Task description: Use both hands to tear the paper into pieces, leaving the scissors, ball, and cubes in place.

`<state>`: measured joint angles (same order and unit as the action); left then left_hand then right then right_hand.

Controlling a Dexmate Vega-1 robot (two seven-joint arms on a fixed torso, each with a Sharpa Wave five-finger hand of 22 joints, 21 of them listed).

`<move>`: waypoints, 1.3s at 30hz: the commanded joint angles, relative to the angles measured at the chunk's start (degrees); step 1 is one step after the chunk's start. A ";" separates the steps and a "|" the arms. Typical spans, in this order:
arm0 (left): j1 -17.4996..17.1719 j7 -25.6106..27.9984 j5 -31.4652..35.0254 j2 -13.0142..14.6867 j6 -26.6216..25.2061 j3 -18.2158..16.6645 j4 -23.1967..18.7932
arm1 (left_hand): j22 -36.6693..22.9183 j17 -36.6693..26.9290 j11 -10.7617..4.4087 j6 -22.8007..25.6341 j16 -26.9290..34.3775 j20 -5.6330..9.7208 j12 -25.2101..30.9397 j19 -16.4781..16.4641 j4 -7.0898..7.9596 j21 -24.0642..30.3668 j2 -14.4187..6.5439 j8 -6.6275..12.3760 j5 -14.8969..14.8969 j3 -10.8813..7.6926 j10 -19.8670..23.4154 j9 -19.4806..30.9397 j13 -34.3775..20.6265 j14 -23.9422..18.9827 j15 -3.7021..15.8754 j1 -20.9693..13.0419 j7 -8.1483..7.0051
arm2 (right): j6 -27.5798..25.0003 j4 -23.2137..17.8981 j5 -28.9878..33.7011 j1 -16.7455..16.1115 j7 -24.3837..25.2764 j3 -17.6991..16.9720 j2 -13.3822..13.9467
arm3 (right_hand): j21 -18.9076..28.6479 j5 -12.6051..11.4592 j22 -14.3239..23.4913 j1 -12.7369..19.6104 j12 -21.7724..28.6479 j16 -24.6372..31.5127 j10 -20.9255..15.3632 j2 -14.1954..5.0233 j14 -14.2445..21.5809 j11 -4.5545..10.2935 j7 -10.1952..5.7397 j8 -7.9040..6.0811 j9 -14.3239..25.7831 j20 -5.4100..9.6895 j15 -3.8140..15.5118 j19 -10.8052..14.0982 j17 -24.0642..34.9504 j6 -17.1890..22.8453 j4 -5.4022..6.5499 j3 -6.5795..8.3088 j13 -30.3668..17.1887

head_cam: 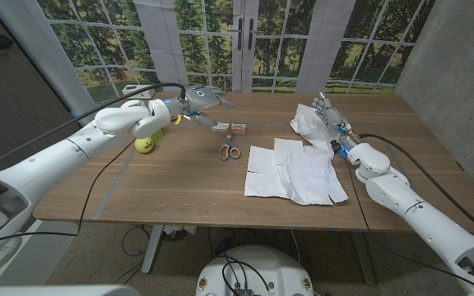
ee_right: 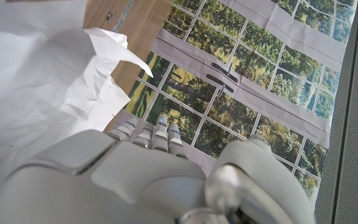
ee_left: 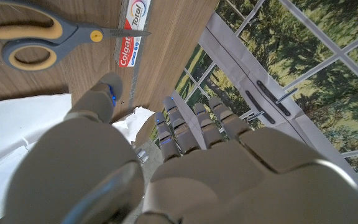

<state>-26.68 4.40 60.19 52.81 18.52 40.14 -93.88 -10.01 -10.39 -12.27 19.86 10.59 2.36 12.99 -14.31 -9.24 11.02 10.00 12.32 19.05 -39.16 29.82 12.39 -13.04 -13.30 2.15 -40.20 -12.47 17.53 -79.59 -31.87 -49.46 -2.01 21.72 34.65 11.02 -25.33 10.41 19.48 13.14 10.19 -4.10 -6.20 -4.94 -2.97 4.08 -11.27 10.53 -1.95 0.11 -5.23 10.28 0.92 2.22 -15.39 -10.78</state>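
Observation:
Torn white paper sheets (head_cam: 290, 171) lie on the wooden table (head_cam: 179, 181), right of centre. A crumpled piece (head_cam: 309, 123) sits behind them, and it also appears in the right wrist view (ee_right: 48, 81). My right hand (head_cam: 333, 122) stands beside that piece with fingers extended and holds nothing; its palm side fills the lower part of the wrist view (ee_right: 148, 177). My left hand (head_cam: 200, 99) hovers over the far middle of the table with fingers apart and nothing in them (ee_left: 185, 155). The scissors (head_cam: 230, 150), with grey and yellow handles (ee_left: 36, 40), lie left of the sheets. A yellow-green ball (head_cam: 145, 145) rests under my left forearm.
A toothpaste box (head_cam: 230, 127) lies just behind the scissors, also seen from the left wrist (ee_left: 132, 28). A green object (head_cam: 157, 134) sits by the ball, partly hidden by my left arm. A black cable (head_cam: 105, 177) runs across the table's left side. Windows stand behind the table.

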 commanded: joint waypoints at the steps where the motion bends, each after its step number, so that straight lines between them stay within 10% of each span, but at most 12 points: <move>1: 1.47 2.62 4.55 0.03 0.66 1.87 0.30 | -0.10 -0.09 0.06 0.92 0.05 6.02 0.27 -0.32 0.05 0.17 -0.06 0.64 0.01 0.41 0.97 0.09 0.03 0.02 10.00 0.42 -0.12 | 0.09 -0.71 0.15 -0.66 0.64 -0.35 0.24 | 0.14 0.18 0.04 -0.04 0.18 0.23 -0.29 -0.70 -0.52 0.29 -0.03 0.01 0.10 0.03 0.21 -0.25 0.07 0.20 -0.02 0.31 -0.14; 39: 6.15 0.20 8.22 -2.76 2.15 7.60 5.54 | -0.15 -0.17 -0.04 6.28 0.17 6.06 -0.35 0.35 0.14 0.16 -1.07 2.71 -0.31 -0.09 1.02 0.64 0.32 0.48 10.05 0.73 -0.10 | 1.25 0.04 0.14 -0.21 0.17 0.10 -0.97 | 0.18 0.45 0.04 -0.09 0.14 0.29 -0.33 -0.80 -0.59 0.15 -0.06 0.01 0.10 -0.04 0.13 -0.44 0.06 0.38 -0.02 0.39 -0.15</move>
<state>-22.37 5.41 67.95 51.00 19.19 45.94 -90.11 -10.00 -10.40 -12.28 25.50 10.60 2.36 12.70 -14.31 -9.00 11.02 9.16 14.64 18.78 -38.92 31.03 12.86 -12.50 -13.10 2.35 -39.83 -12.59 18.54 -79.84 -31.61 -49.80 -1.80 21.74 33.97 11.02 -25.00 10.41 19.17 13.14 10.19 -4.30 -6.51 -4.93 -2.76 4.08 -11.26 10.53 -1.95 0.11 -5.22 10.27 0.92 1.97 -15.14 -10.78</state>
